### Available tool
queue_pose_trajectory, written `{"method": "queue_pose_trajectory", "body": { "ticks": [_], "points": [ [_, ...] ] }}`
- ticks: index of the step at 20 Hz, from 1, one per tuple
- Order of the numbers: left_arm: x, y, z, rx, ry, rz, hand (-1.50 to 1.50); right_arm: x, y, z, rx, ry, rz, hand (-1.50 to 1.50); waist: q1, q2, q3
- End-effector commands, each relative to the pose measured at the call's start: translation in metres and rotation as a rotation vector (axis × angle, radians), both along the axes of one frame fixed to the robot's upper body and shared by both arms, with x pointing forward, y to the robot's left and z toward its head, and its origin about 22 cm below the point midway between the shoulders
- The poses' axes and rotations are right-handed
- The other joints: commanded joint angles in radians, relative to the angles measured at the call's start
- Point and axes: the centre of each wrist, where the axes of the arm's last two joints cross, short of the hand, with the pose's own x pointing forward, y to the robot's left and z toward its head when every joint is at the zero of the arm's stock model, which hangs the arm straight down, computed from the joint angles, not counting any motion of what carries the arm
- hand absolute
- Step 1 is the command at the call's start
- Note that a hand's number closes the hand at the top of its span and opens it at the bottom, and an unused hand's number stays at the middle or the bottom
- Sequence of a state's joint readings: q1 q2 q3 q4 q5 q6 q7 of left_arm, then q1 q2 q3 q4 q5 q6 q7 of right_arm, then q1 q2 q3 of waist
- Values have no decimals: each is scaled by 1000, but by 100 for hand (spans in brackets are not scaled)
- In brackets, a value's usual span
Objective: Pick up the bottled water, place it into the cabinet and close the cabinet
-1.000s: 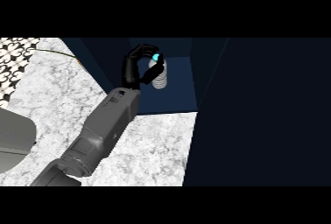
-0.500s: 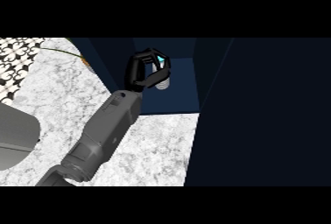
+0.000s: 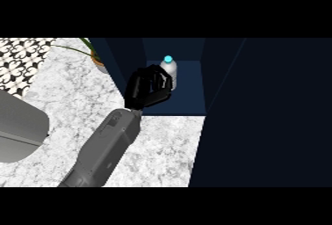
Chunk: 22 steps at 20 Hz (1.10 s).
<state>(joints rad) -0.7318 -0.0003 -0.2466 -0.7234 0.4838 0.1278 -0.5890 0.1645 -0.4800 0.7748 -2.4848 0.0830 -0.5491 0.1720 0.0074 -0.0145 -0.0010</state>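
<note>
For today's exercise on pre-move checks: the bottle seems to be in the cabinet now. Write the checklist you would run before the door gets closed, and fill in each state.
1. bottled water inside the cabinet: ok, it stands on the shelf floor.
2. Bottle upright: ok, cap on top.
3. Hand released: cannot tell; the hand shows curled fingers in front of the bottle, contact unclear.
4. Hand out of the doorway: not ok, it sits at the cabinet's opening.
5. Door position: cannot tell; the dark panel on the right may be the door.
6. Other hand: not visible.
</note>
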Motion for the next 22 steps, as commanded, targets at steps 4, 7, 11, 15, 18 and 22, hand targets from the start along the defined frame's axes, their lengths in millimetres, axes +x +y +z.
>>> {"method": "queue_pose_trajectory", "body": {
  "ticks": [4,7,11,15,18,22],
  "points": [
    [-58,28,-12,-112,-1,27,150,-12,-7,14,-41,-38,20,-150,23,-2,1],
    [-87,52,-16,-110,30,30,150,-11,-7,20,-53,-36,22,-150,32,-4,0],
    [-136,46,-1,-149,27,12,150,-15,-3,21,-87,-19,123,150,26,-2,0],
    [-165,73,-8,-158,46,44,150,-17,6,23,-108,8,311,150,31,5,-1],
    [-188,90,7,-145,11,50,150,-22,8,30,-119,10,378,150,29,2,-1],
    [-219,98,10,-128,4,80,150,-21,18,33,-103,30,417,150,27,3,-4]
  ]
}}
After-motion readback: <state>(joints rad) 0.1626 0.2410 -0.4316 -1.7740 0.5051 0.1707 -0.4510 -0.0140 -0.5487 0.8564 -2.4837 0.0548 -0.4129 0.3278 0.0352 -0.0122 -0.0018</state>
